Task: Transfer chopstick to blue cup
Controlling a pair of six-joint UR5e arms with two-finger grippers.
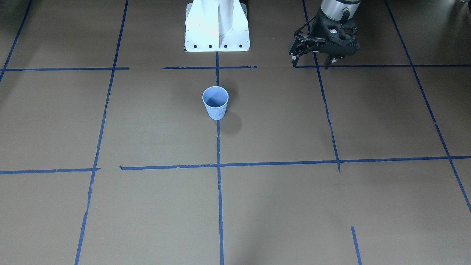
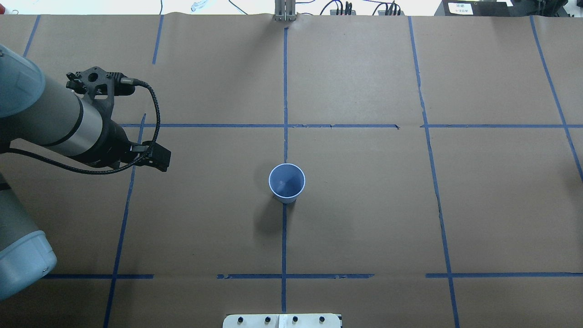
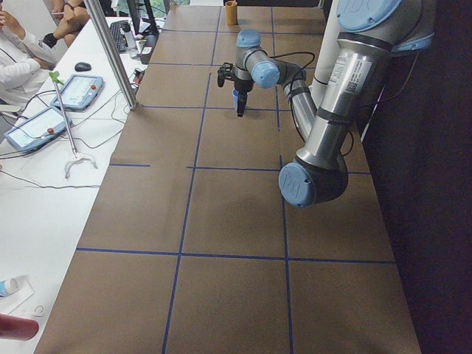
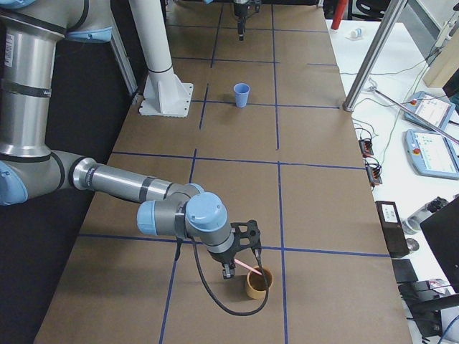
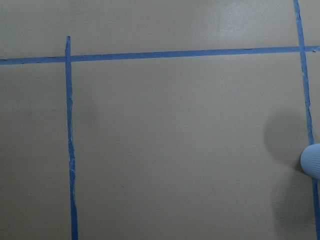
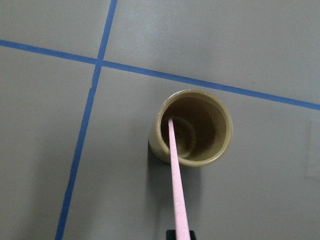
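The blue cup [image 1: 215, 103] stands upright and empty at the table's middle; it also shows in the overhead view [image 2: 286, 182] and the right side view [image 4: 242, 94]. My left gripper [image 1: 312, 64] is open and empty, hovering well to the cup's side. A pale-pink chopstick [image 6: 176, 185] leans with its lower end inside a brown cup [image 6: 165, 150] at the table's far right end [image 4: 257, 285]. My right gripper [image 6: 178, 235] is shut on the chopstick's upper end [image 4: 247, 268], just beside the brown cup.
The white robot base [image 1: 217, 29] stands behind the blue cup. Blue tape lines [image 2: 284, 228] cross the brown table cover. A metal post [image 4: 373, 50] and the operators' side table with tablets [image 4: 430, 143] lie along the far edge.
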